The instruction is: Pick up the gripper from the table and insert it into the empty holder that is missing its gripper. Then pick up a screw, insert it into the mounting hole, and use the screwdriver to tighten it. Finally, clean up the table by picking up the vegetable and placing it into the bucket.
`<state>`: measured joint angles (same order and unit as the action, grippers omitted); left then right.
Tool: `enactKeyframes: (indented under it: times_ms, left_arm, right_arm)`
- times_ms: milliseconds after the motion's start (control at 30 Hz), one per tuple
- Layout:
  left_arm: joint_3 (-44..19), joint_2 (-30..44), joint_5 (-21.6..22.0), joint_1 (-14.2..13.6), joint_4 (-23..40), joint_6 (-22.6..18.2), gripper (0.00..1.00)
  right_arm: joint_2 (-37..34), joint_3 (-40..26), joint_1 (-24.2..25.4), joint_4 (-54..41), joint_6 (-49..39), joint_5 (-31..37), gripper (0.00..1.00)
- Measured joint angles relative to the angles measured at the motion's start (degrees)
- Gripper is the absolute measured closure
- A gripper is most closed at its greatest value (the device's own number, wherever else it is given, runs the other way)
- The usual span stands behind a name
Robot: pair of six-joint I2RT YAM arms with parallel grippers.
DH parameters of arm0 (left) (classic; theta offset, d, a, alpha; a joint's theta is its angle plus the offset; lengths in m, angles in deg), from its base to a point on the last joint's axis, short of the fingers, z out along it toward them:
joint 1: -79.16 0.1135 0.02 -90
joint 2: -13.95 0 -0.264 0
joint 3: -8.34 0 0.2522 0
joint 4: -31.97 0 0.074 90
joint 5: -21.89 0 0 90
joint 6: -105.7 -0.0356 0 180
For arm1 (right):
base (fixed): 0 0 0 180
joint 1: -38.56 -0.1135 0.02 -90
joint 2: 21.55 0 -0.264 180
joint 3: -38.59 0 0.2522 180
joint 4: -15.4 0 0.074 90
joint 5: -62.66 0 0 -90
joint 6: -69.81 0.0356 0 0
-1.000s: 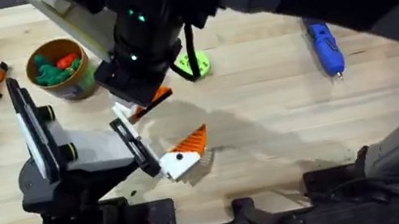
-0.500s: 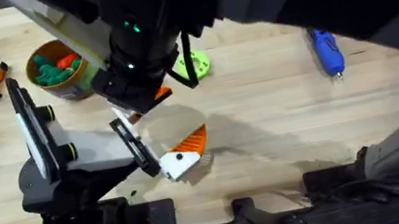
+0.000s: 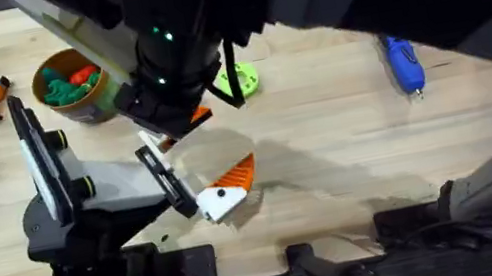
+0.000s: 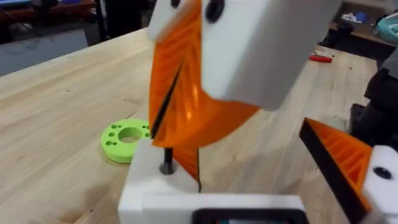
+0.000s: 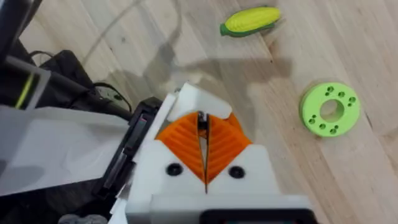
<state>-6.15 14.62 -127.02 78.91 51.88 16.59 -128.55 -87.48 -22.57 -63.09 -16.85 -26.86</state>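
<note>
Nearest my bases, the left gripper [image 3: 197, 162] lies low over the pale wooden table [image 3: 330, 154] with its fingers spread wide. One finger carries an orange ribbed tip. The other is the white plastic finger block [image 4: 155, 186], also orange-tipped, with a dark screw hole in its top face.

My right arm reaches across, and the right gripper [image 5: 204, 130] hangs directly over that block. Its orange pads [image 4: 214, 112] are pressed together on the small dark screw, whose lower end sits right against the block. I cannot tell whether it is seated.

Just beyond lies the flat lime-green disc with holes [image 3: 236, 81]. In the right wrist view the yellow-green oblong toy vegetable [image 5: 250, 21] rests on the wood near that disc.

Farther left stands the short round can with a golden-brown rim [image 3: 73, 87], holding dark green and orange toys. The blue pen-shaped electric screwdriver [image 3: 402, 58] lies well apart on the far right.
</note>
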Motion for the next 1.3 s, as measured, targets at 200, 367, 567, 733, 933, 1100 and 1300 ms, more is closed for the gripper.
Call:
enactKeyframes:
  times_ms: [200,367,567,733,933,1100,1300]
  left_arm:
    - [0.0,0.0,0.0,0.0,0.0,0.0,0.014]
    - [0.0,0.0,0.0,0.0,0.0,0.0,0.014]
    - [0.0,0.0,0.0,0.0,0.0,0.0,0.015]
    - [0.0,0.0,0.0,0.0,0.0,0.0,0.015]
    - [0.0,0.0,0.0,0.0,0.0,0.0,0.015]
    - [0.0,0.0,0.0,0.0,0.0,0.0,0.015]
    - [0.0,0.0,0.0,0.0,0.0,0.0,0.015]
  right_arm:
    - [0.0,0.0,0.0,0.0,0.0,0.8,0.995]
    - [0.0,0.0,-0.2,0.0,0.0,0.9,0.995]
    - [0.0,0.0,-0.2,0.0,0.0,0.1,0.995]
    - [0.0,0.0,-0.2,0.0,0.0,-0.1,0.995]
    - [0.0,0.0,-0.2,0.0,0.0,-0.2,0.995]
    - [0.0,0.0,-0.2,0.0,0.0,-0.3,0.995]
    - [0.0,0.0,-0.2,0.0,0.0,-0.3,0.995]
